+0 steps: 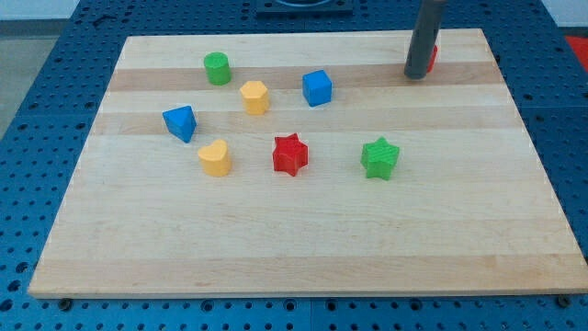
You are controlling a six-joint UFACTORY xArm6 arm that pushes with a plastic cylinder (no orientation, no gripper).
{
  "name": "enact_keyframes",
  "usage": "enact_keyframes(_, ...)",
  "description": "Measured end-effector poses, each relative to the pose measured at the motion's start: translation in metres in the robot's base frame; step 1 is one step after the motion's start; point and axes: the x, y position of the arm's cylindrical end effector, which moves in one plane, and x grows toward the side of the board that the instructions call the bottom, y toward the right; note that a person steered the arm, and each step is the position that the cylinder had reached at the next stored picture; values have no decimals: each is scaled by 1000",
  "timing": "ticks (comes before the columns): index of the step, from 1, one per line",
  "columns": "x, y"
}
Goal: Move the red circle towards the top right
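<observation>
my tip (416, 75) is a bare rod with no jaws to open or shut, standing near the board's (276, 248) top right corner. the red circle (432, 58) sits touching it on the view's right, mostly hidden behind the rod. any further push should run up and right, towards the nearby corner.
</observation>
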Motion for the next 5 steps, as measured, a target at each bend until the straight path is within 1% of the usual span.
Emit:
enact_keyframes(3, 2, -3)
enact_keyframes(4, 5, 30)
enact_keyframes(5, -9, 28)
